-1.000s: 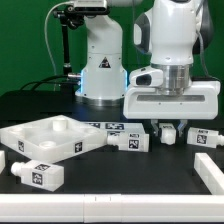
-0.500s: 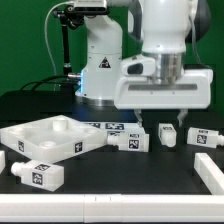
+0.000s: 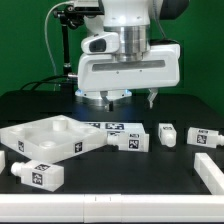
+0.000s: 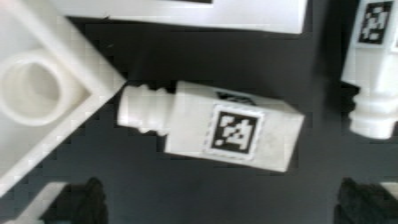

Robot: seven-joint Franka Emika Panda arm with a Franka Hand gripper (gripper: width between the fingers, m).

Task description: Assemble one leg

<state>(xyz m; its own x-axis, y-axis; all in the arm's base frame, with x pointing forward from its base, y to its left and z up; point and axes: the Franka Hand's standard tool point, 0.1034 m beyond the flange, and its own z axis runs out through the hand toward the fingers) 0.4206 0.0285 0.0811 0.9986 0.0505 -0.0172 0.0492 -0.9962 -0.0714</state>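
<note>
My gripper is open and empty and hangs above the table. Its dark fingertips stand wide apart. Below it a leg lies on its side, a stubby white peg with a black-and-white tag. In the wrist view this leg lies between the lines of the two fingers, close to the corner of the white panel. The panel with round sockets lies at the exterior view's left. A second leg lies nearby and shows in the wrist view too.
A third leg lies at the exterior view's right and another at the front left. The marker board lies behind the legs. A white rail stands at the front right. The robot base is behind.
The gripper has moved toward the exterior view's left and risen, from above the right-hand legs to above the leg next to the panel. It opened wider. The parts have not moved.
</note>
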